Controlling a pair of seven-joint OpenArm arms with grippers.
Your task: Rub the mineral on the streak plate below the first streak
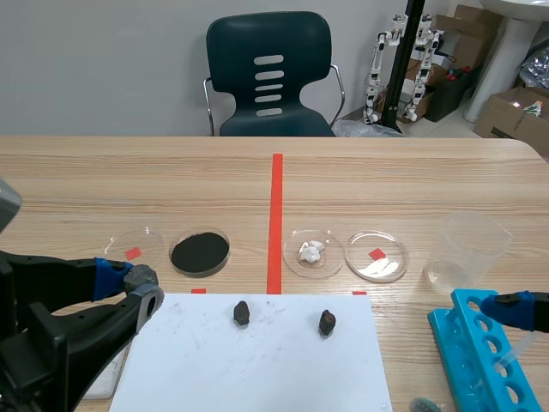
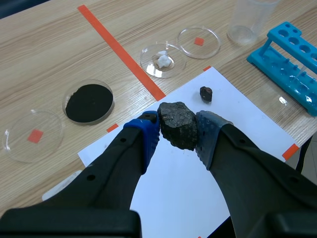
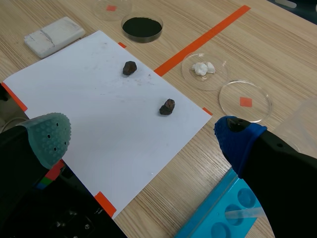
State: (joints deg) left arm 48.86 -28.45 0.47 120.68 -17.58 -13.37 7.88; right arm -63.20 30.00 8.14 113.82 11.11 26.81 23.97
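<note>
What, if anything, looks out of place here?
Only faint grey smudges and crumbs on the white paper beside the small rock nearest the black powder dish. Nothing spilled or tipped; the left gripper is shut on the large rock.

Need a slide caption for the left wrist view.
Left gripper holds a dark rock over the white paper.

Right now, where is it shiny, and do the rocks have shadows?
Scene view: white glare on the empty dish right of the tape. Right wrist view: both small rocks cast only faint shadows on the paper. Left wrist view: the held mineral looks evenly lit.
</note>
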